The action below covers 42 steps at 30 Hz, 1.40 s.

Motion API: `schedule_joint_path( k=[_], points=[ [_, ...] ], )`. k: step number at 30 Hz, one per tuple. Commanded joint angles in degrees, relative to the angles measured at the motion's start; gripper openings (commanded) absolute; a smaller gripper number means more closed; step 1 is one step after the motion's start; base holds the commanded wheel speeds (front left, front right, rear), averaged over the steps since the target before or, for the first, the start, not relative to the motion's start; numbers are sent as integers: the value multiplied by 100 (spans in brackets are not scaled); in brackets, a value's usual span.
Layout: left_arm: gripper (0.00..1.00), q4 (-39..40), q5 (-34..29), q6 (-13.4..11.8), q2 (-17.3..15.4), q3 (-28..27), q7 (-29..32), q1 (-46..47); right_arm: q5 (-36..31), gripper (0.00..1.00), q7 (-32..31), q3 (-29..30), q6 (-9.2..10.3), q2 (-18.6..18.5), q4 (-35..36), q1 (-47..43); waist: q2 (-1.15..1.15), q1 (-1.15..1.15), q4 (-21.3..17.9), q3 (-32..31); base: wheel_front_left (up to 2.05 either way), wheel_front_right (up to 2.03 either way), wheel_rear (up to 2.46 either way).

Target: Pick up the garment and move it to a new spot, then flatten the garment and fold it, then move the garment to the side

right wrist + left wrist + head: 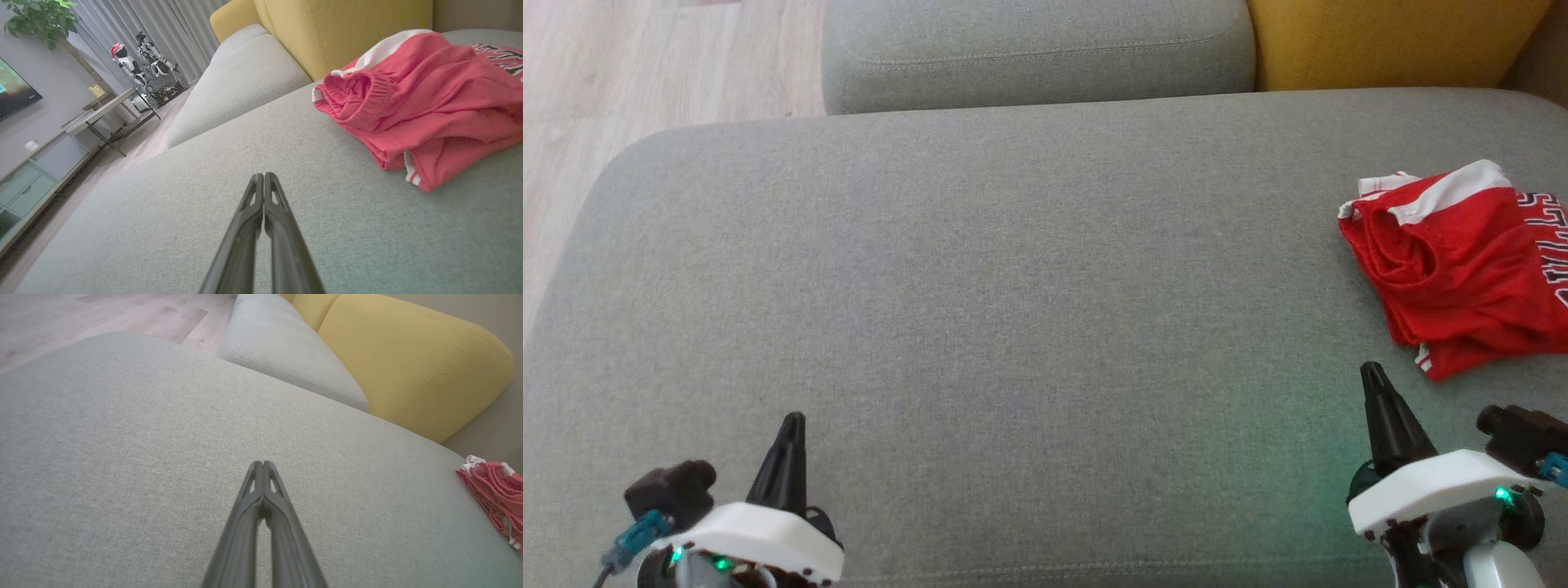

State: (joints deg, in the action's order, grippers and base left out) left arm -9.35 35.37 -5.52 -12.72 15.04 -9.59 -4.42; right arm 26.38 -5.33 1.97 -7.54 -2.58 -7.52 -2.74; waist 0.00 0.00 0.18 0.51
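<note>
Garment [1462, 269]: red with white trim, lying as a compact layered bundle at the far right of the grey sofa seat [1013, 286], near the yellow back cushion [1388, 41]. Nothing is touching it. One hem with white stripes pokes out at its near corner, and the ribbed opening faces the middle of the seat.

Left gripper [792, 418]: fingers pressed together, holding nothing, over bare seat and well apart from the garment. The left wrist view agrees.

Right gripper [1372, 369]: fingers pressed together and empty. It is near the garment's near corner but clear of it.

Progress, as we judge it: the garment looks folded and sits off to the side, so the pick-up, flattening, folding and moving aside all appear done. The fold is loose rather than crisp. We see little left to do, unless the bundle needs tidying.

Writing: dark block letters with a white outline run along the garment's right edge and are cut off by the edge of the head view. We cannot read a whole word in either the head or the right wrist view. We can make out no brand tag.
</note>
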Motion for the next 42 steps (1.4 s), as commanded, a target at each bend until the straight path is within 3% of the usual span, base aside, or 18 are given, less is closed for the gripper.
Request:
schedule_joint_path(
  k=[1,42],
  points=[
    [0,143,175,41,-48,-190,39,290,208,0,-26,11,1,-13,151,329,0,0,0,-1,0,0,0],
    [0,-109,2621,584,331,-946,641,613,2950,0,-65,202,3,-20,-194,571,0,0,-8,-15,0,0,0]
  ],
)
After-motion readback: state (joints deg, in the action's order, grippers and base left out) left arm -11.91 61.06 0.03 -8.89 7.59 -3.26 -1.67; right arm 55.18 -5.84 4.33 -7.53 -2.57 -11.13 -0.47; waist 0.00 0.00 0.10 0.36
